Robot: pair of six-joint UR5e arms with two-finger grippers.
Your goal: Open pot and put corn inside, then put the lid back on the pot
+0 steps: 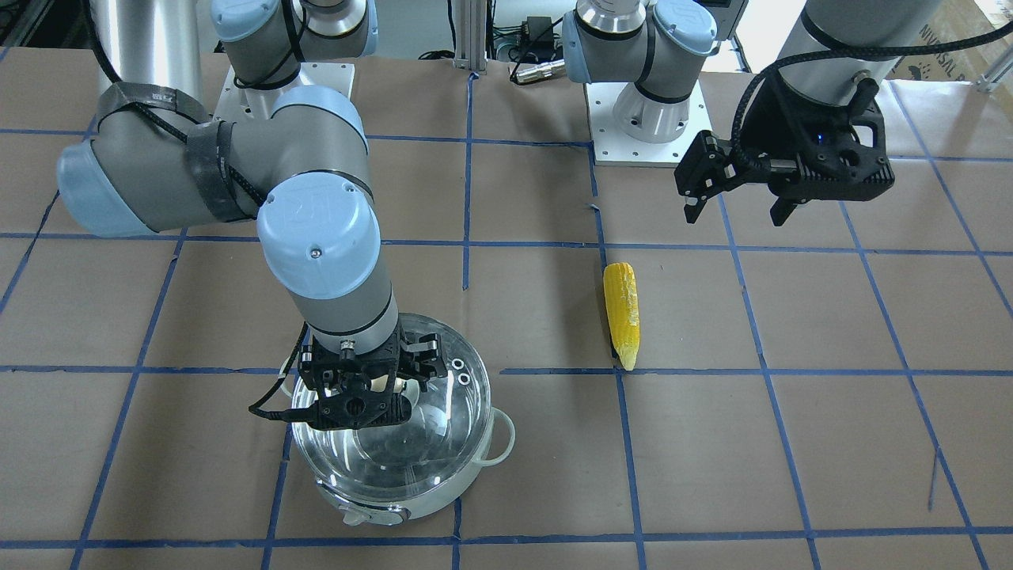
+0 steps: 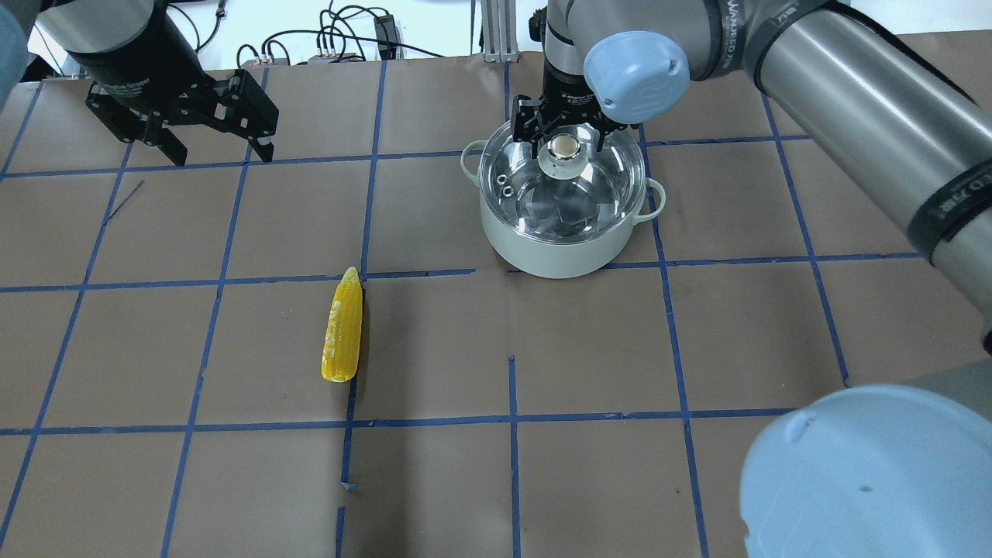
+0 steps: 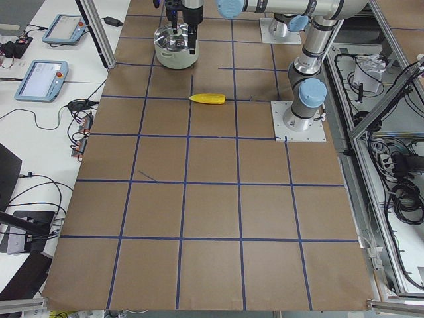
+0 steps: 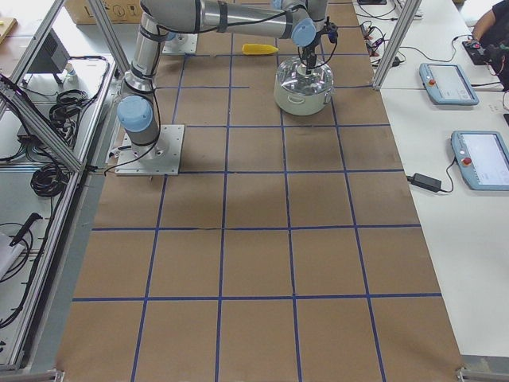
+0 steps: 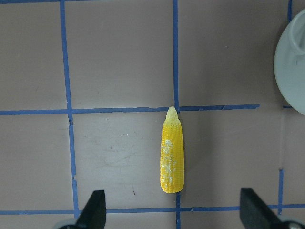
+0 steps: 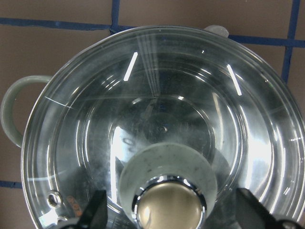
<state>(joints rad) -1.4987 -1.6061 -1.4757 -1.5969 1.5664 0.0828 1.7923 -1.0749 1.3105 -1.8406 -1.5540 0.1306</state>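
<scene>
The pale mint-white pot (image 2: 554,252) stands on the table with the clear glass lid (image 2: 577,198) on it. My right gripper (image 2: 564,138) is down over the lid's centre knob (image 2: 563,147). In the right wrist view its fingers (image 6: 96,210) stand wide open on either side of the knob (image 6: 169,202), apart from it. The yellow corn (image 2: 343,333) lies flat on the table to the pot's left, tip pointing away from the robot. My left gripper (image 2: 219,151) is open and empty, hovering high; its wrist view looks down on the corn (image 5: 172,155).
The table is covered in brown paper with a grid of blue tape lines (image 2: 511,422). The pot's loop handles (image 2: 656,198) stick out at both sides. Cables and an aluminium post (image 2: 492,31) lie at the table's far edge. The pot's edge shows in the left wrist view (image 5: 291,62).
</scene>
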